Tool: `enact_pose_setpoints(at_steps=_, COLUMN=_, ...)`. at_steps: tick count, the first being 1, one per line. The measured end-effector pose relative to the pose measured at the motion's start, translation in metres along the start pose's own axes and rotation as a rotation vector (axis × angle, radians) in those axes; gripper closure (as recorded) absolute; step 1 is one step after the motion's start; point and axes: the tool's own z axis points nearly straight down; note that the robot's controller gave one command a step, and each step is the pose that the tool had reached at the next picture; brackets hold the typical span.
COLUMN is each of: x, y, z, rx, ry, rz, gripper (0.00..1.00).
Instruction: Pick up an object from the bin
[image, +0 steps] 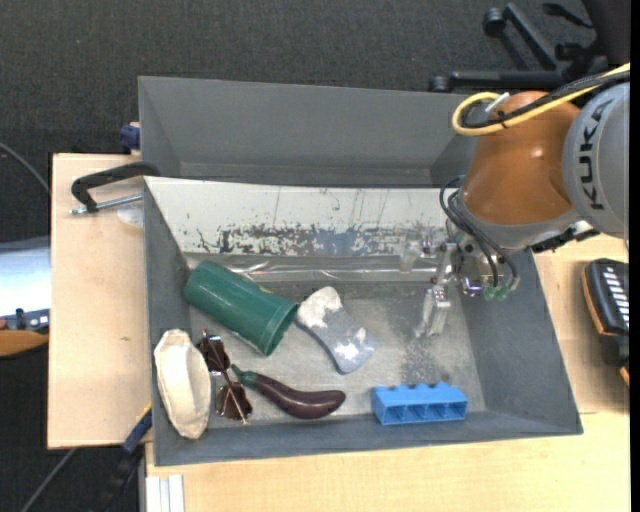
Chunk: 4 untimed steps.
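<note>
Camera view showed the arm reaching in from the right, its orange cover (515, 170) above the far right corner of the grey bin (522, 372). The pincer (435, 322) hung low over bare floor in the right half. Whether it was open or closed could not be told, and no thing could be seen in its grasp.

Nothing lay directly under the pincer. The nearest thing was a blue studded brick (420, 404), toward the near wall and a little to the left. Its long axis ran left to right, along that wall. Next nearest was a white-and-grey soft lump (335, 328), off to the left at about the same depth, lying slantwise from upper left to lower right. Either seemed a fair candidate. The brick looked the shorter reach, but it sat close to the near wall, which might have crowded a grasp across its narrow side.

The rest lay well apart on the left:
- A dark green cup (240, 305) lay on its side.
- A pair of sunglasses (222, 380) lay just beside a dark purple aubergine-shaped piece (297, 400).
- A cream oval object (180, 383) lay against the left wall.

None of them stood between the pincer and the brick — the floor there was bare.
</note>
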Motion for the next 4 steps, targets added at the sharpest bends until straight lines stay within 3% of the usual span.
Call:
enact_pose_setpoints(at_steps=1, x=-0.002, y=0.0, z=-0.005, rx=0.001, ry=-0.009, rz=-0.001, gripper=0.0)
enact_pose_setpoints(at_steps=2, x=-0.018, y=0.029, z=0.047, rx=0.0, ry=-0.01, rz=-0.078, gripper=0.0)
enact_pose_setpoints(at_steps=3, x=0.009, y=0.067, z=0.098, rx=0.0, ry=-0.009, rz=-0.147, gripper=0.0)
enact_pose_setpoints(at_steps=4, x=0.012, y=0.08, z=0.096, rx=0.0, ry=-0.009, rz=0.023, gripper=0.0)
